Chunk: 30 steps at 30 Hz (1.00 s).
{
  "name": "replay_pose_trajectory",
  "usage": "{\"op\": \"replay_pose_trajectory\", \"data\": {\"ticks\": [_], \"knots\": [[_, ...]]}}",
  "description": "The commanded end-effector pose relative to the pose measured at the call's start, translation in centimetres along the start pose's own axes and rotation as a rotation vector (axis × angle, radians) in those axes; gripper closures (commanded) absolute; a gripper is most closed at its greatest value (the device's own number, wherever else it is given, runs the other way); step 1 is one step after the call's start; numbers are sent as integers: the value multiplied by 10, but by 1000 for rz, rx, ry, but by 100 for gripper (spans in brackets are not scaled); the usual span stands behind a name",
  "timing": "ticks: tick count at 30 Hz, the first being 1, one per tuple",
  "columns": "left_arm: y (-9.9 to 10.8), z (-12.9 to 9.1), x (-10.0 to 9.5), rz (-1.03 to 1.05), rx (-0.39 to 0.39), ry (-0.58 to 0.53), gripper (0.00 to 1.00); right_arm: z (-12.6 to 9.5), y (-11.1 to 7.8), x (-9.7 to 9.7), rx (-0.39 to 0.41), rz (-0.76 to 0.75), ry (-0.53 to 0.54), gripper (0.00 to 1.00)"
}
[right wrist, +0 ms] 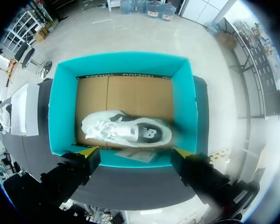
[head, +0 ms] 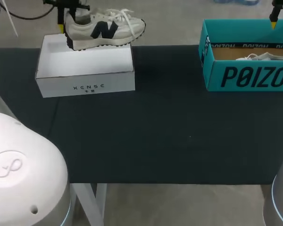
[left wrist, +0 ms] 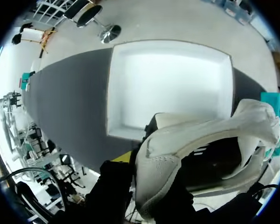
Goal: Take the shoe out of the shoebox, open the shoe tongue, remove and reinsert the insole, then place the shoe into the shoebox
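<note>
Presently, the left gripper (head: pixel 65 24) hangs above the far side of the open white shoebox (head: pixel 85 70), its jaws pinching the heel collar of a pale sneaker (head: pixel 104 29) with a dark side emblem. Only one yellow tip shows in the left wrist view, so the grip is inferred from the sneaker hanging clear of the box floor. The sneaker's long axis runs across the counter (head: pixel 155 132), heel at the jaws, toe toward the teal shoebox (head: pixel 245 75), sole down. That axis matches the white shoebox's long side, and the box interior lies directly below the jaws. The right gripper (right wrist: pixel 133 152) hovers over the teal shoebox, well apart, jaws spread and holding nothing, with a second sneaker (right wrist: pixel 126 130) lying on the cardboard floor beneath. Assessment: the left arm is plainly the nearer. Whether lifting out or setting down is in hand cannot be determined. Insole condition is not verifiable.
</note>
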State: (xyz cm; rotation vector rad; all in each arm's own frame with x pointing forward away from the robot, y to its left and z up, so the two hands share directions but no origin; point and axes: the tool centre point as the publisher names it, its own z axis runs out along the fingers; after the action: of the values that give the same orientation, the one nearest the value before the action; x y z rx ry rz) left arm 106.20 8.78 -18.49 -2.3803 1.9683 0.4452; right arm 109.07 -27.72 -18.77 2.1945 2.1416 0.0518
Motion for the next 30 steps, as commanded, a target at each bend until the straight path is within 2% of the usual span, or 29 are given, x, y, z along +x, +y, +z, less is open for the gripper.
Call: {"op": "replay_pose_trajectory", "data": {"ticks": [1,5,10,11,17,18,20,26,30], "knots": [[50,3,6,4,498,82,100,0,0,0,-1,0,0,0],[70,5,32,34,522,62,100,0,0,0,-1,0,0,0],[89,15,67,34,622,-7,100,0,0,0,-1,0,0,0],[91,18,71,28,645,12,100,0,0,0,-1,0,0,0],[103,27,102,92,605,133,100,0,0,0,-1,0,0,0],[105,28,108,109,595,111,100,0,0,0,-1,0,0,0],[110,31,118,144,571,154,100,0,0,0,-1,0,0,0],[127,46,150,209,544,162,100,0,0,0,-1,0,0,0],[140,57,169,241,490,180,100,0,0,0,-1,0,0,0]]}}
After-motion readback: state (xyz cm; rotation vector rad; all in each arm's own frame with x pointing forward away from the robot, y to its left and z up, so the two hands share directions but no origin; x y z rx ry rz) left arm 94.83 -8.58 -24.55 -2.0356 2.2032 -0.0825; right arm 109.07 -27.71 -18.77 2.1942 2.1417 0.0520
